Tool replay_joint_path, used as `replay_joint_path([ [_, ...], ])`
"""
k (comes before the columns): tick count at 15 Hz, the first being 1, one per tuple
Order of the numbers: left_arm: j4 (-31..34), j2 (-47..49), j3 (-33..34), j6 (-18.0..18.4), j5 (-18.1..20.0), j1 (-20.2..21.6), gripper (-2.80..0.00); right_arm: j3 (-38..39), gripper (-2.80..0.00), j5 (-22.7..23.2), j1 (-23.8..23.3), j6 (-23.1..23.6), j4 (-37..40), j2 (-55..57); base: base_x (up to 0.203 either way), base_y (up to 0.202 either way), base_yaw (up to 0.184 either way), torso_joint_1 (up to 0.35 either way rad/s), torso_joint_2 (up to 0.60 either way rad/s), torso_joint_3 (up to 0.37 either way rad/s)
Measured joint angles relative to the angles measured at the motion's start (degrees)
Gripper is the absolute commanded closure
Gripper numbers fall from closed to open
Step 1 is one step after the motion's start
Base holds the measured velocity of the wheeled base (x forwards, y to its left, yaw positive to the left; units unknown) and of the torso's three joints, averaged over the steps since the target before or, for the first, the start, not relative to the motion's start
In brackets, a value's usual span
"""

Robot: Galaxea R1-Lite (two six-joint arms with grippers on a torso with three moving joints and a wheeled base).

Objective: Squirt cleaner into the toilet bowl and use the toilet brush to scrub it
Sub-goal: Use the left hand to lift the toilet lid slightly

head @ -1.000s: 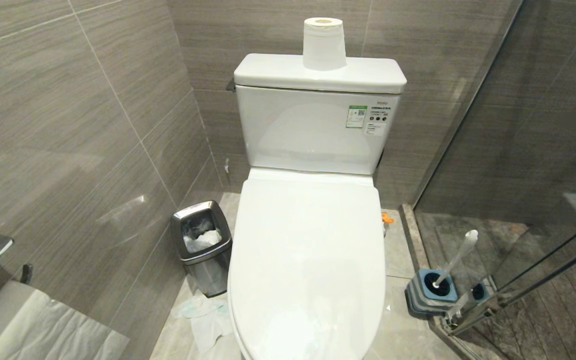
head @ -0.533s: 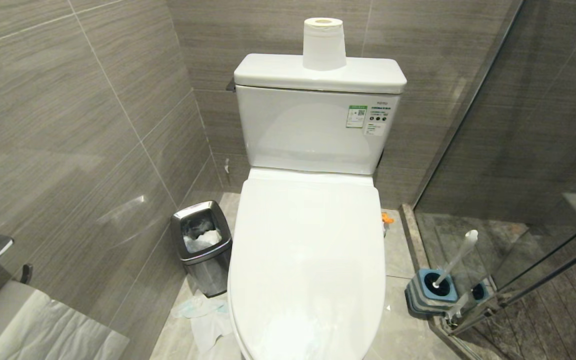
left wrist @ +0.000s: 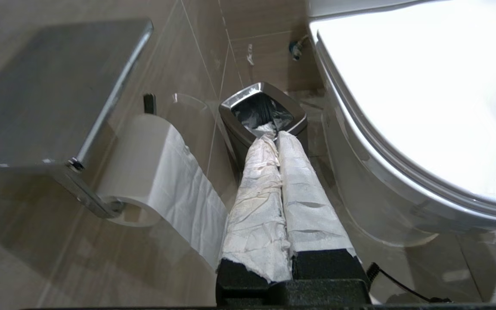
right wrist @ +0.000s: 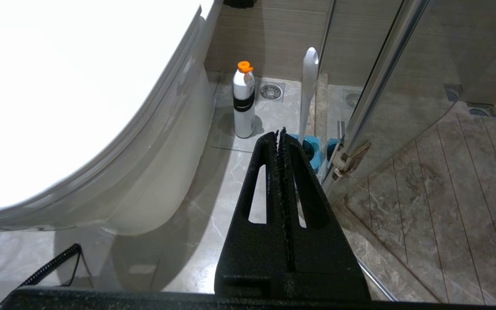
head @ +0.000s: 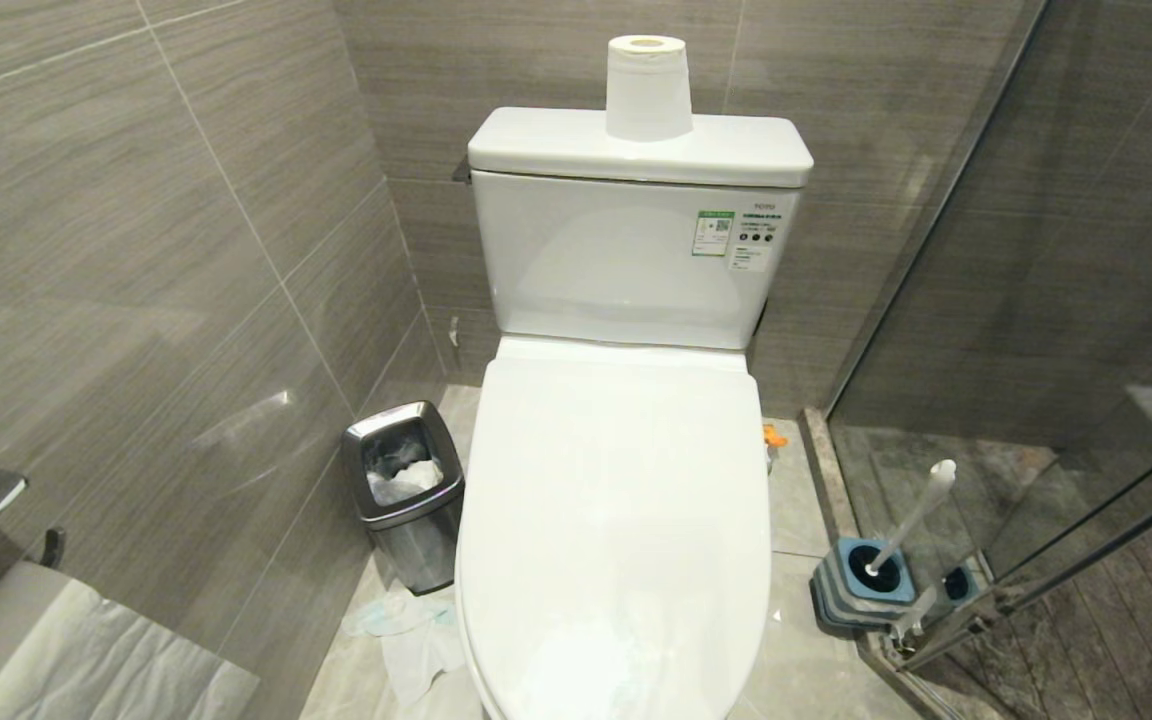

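White toilet stands with its lid down. Brush leans in its blue holder on the floor by the glass door. Bottle stands beside the toilet base. Left pincer, paper-wrapped, is closed and empty near the bin; right pincer is closed, empty too.

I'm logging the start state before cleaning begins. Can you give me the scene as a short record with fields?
toilet bowl: lid down, basin covered
toilet brush: standing in its blue-and-grey holder, on the floor to the robot's right by the glass door
cleaner bottle: white, orange cap, upright on the floor beside the toilet
waste bin: on the floor to the robot's left
left gripper: shut, paper-wrapped, holding nothing
right gripper: shut, holding nothing
task progress: not started
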State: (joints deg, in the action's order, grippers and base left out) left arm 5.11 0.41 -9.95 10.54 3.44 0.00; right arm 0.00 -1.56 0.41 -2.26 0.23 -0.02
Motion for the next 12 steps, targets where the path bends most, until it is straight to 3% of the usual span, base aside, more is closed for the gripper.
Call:
replay_joint_path([
  [9, 0.4, 5.0, -10.5, 0.8, 0.3, 0.0, 0.00, 0.0, 0.00, 0.0, 0.0, 0.0, 0.0, 0.0, 0.000, 0.000, 0.000, 0.000, 0.00, 0.000],
  [12, 0.3, 9.7, -16.6, 0.8, 2.1, 0.0, 0.00, 0.0, 0.00, 0.0, 0.0, 0.0, 0.0, 0.0, 0.000, 0.000, 0.000, 0.000, 0.00, 0.000],
])
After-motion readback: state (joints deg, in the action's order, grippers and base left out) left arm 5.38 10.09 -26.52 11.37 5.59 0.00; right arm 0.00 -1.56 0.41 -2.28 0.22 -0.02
